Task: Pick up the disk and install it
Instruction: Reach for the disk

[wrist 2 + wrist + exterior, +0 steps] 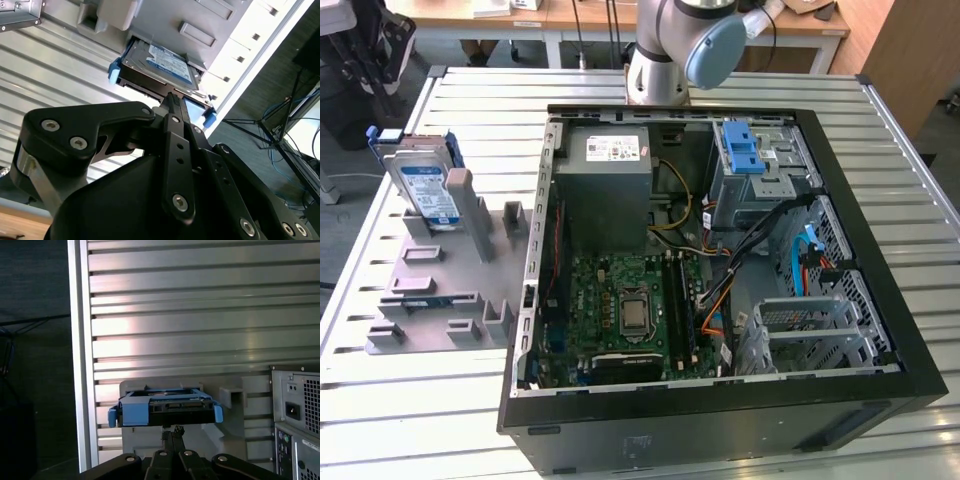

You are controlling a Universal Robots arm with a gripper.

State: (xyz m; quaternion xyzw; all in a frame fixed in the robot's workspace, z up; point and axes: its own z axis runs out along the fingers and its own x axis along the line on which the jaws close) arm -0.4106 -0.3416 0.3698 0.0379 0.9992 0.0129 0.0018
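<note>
Exterior view: an open computer case (700, 432) lies on its side on a slatted aluminium table (420, 410), side panel off, insides facing up. Inside it, a grey power supply (605, 185) sits at the far end and a green motherboard (620, 300) nearer the camera. A metal drive cage (770, 185) with a blue latch piece (740, 150) is on the exterior view's right, with wire bundles (760, 240) running across below it. The robot arm (670, 50) rises behind the case at the table's far side. The disk (428, 190) is outside the case, on the exterior view's left. It stands on edge, leaning back in a grey fixture (430, 290) with several slots. Its white-and-blue label faces the camera and a blue carrier frame runs round its edges. Not picked up, not installed.

Second wrist view: the gripper (172, 97) is in the foreground, black fingers brought together at the tips with nothing between them. The disk (162, 65) is beyond the tips, apart from them, seated in the fixture (165, 20). Its label side is visible and the blue frame corners show.

First wrist view: the gripper (172, 431) tips are closed and empty, pointing toward the disk (165, 410). The disk is seen edge-on here, connector end and blue frame toward the camera, sitting in the fixture (230, 396). The table (200, 315) slats lie behind it, with the case (300, 415) rear panel off to one side.
</note>
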